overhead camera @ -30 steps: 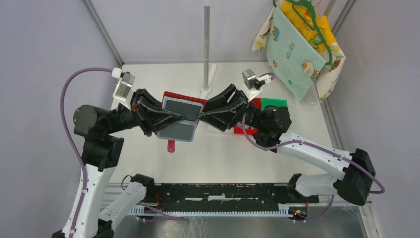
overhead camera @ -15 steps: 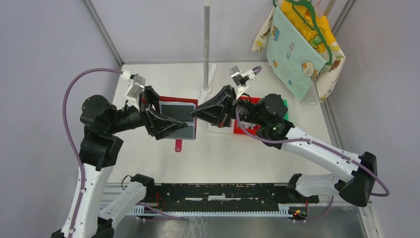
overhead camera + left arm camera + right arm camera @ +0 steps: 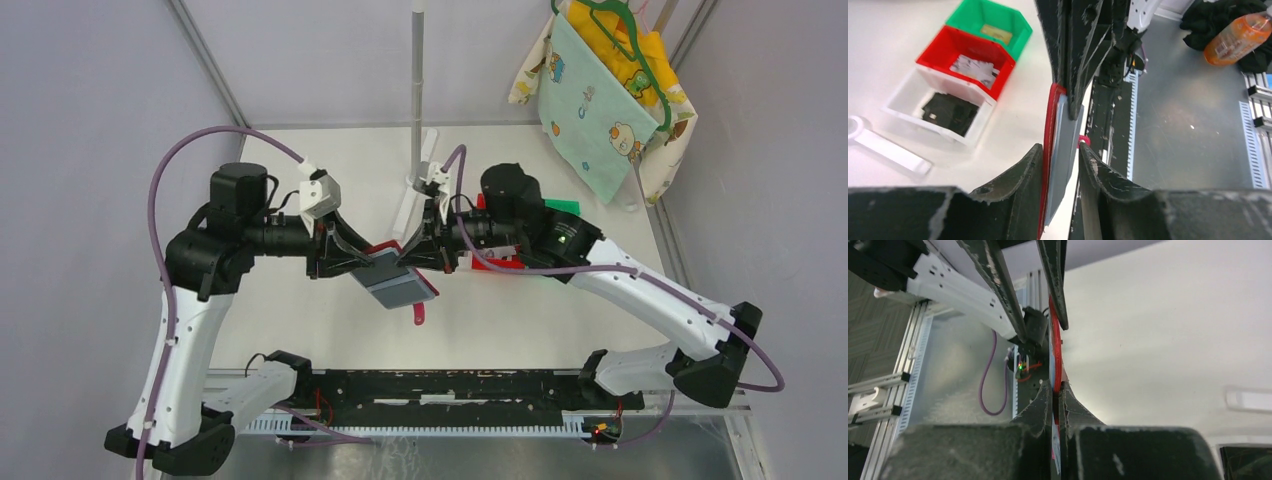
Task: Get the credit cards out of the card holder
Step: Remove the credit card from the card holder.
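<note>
We have the card holder (image 3: 398, 283) off the tabletop (image 3: 350, 150), hanging in the air in front of the pole (image 3: 416, 90), on the side toward the arm bases. The left gripper (image 3: 1060, 148) is partly open around its two faces. The right gripper (image 3: 1056, 387) is pinched tight on the thin red edge on the opposite side. A pink tab (image 3: 418, 314) dangles below the holder.

We cannot tell the credit cards from the grey pocket panels, so we judge no card is out yet.

The main risk, as we see it, is that only the right gripper is clamping the holder itself. If we pull now we may only tug the wallet about, tearing or folding it, or yanking it from that one hold.

The right gripper's bite on the rim looks shallow and the cover is glossy, so a slip there seems likely.

If that hold lets go, the holder could drop to the tabletop in front of the pole. Loose cards could then slide out and scatter, lying flat and hard to pick up.
</note>
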Robot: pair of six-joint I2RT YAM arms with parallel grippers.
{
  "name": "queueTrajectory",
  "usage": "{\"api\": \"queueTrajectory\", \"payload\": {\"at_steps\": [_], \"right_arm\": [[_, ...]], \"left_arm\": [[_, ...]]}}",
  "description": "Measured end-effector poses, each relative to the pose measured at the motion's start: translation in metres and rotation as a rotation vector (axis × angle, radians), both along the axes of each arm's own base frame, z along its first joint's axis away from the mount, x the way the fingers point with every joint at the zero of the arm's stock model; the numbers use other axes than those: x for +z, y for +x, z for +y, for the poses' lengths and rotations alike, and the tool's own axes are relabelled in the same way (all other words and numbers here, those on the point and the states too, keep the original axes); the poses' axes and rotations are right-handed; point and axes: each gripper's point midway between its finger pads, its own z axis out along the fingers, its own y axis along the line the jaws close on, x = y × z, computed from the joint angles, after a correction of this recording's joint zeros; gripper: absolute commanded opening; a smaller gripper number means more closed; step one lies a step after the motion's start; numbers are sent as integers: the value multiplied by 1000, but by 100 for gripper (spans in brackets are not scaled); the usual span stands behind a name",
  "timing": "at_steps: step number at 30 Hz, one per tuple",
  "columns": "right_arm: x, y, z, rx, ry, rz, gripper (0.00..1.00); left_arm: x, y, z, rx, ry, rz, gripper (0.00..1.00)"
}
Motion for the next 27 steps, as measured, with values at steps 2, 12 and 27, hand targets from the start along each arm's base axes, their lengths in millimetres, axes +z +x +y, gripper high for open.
{"api": "queueTrajectory", "payload": {"at_steps": [2,12,27], "right_arm": [[-19,0,4,23,-59,26,0],[-41,-7,11,97,-161,70,0],[-20,-14,24,168,-180,17,0]], "left_arm": [[-11,-1,1,-19,28,25,37],[-66,-16,8,-131,147,176,37],[-74,-29,10,-172,149,229,26]]}}
